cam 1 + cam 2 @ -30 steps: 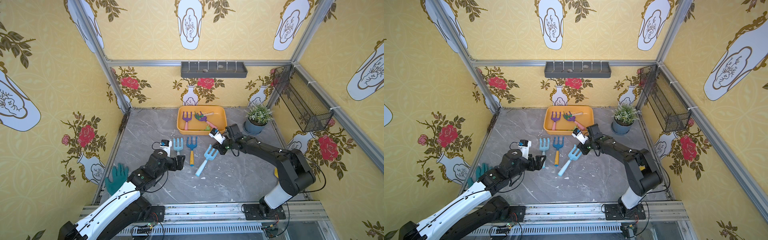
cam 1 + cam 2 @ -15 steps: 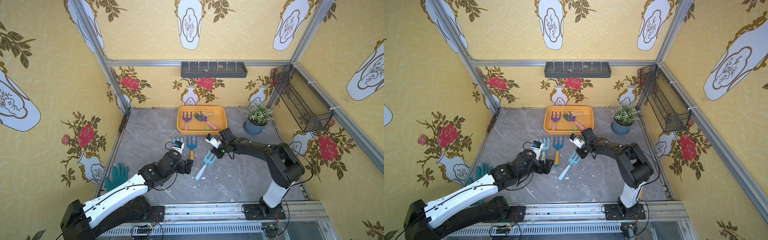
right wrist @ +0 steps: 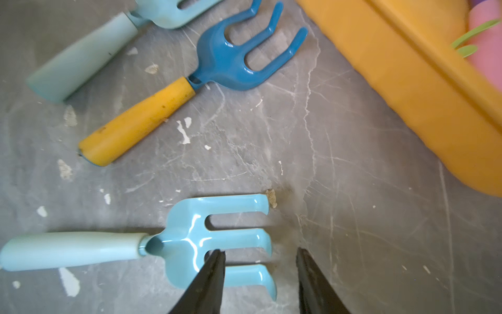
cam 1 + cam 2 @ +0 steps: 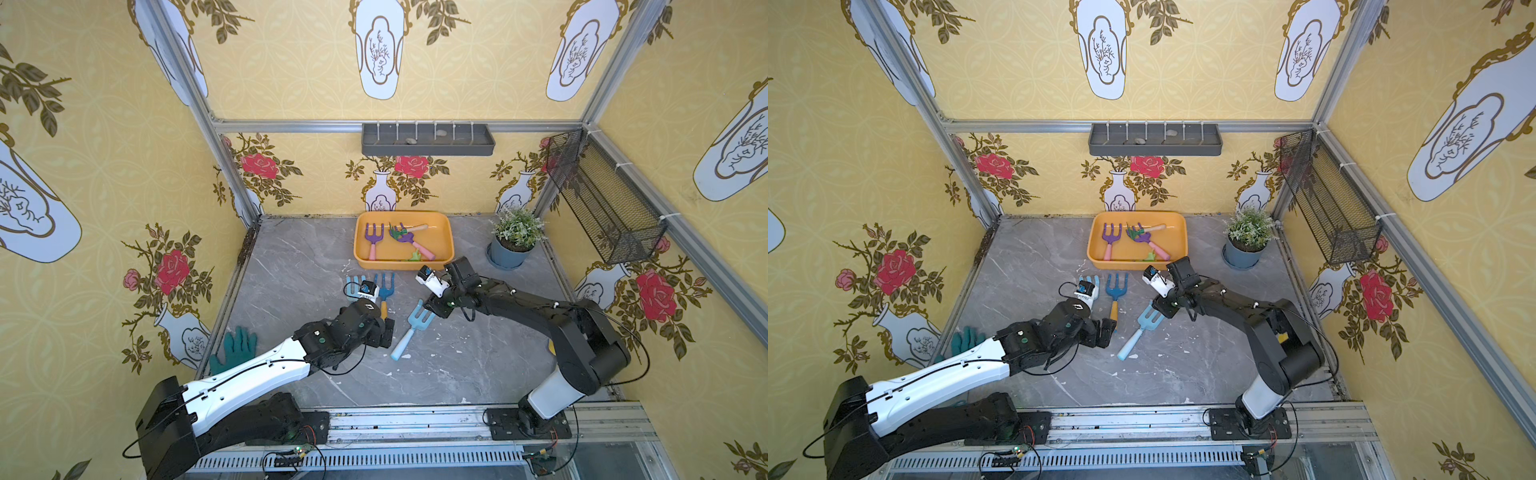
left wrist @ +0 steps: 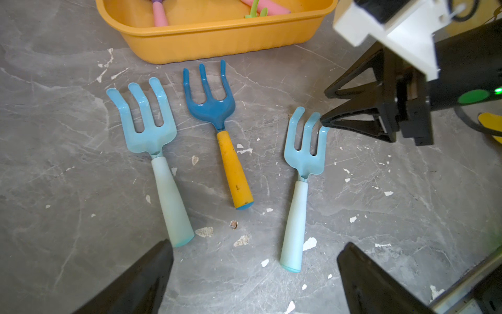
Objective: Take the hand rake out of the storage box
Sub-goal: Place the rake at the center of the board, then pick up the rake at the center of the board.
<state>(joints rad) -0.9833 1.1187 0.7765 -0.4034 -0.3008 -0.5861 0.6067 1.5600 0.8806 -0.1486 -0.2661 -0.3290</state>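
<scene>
The orange-yellow storage box (image 4: 386, 264) (image 4: 1096, 249) (image 5: 222, 40) stands at the back centre and holds two purple hand rakes (image 4: 373, 239) with pink handles and a green one (image 4: 409, 230). Three rakes lie on the floor in front of it. Nearest my right gripper (image 4: 432, 307) (image 3: 259, 251) is a light blue rake (image 4: 417, 322) (image 3: 190, 242) (image 5: 301, 190). That gripper is open just over the rake's tines, gripping nothing. My left gripper (image 4: 388, 328) (image 5: 256, 244) is wide open and empty, by the handle ends of the floor rakes.
A dark blue rake with a yellow handle (image 4: 385, 291) and another light blue rake (image 5: 152, 141) lie left of the released one. A potted plant (image 4: 513, 241) stands right of the box. A green glove (image 4: 237, 349) lies by the left wall.
My right gripper came down towards the floor and opened, letting go of the light blue rake. My left arm has moved right, towards the rake handles.
</scene>
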